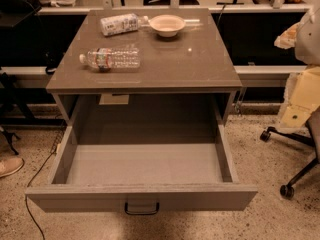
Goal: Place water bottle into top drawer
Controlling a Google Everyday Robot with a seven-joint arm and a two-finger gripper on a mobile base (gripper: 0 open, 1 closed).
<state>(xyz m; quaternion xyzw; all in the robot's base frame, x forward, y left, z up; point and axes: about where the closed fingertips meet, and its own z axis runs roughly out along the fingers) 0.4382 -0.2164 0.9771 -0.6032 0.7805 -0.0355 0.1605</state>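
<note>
The water bottle is clear and ribbed, with a white cap and a red-and-blue label band. It lies on its side on the left part of the cabinet top, cap pointing left. The top drawer is pulled fully out toward me; its grey inside is bare and its dark loop handle is on the front panel. My gripper is in view. Its pale open fingers show at the right edge, well away from the bottle.
A bottle wrapped in a white label and a shallow pale bowl lie at the back of the cabinet top. An office chair's wheeled base stands on the floor at right. A shoe and a cable are at left.
</note>
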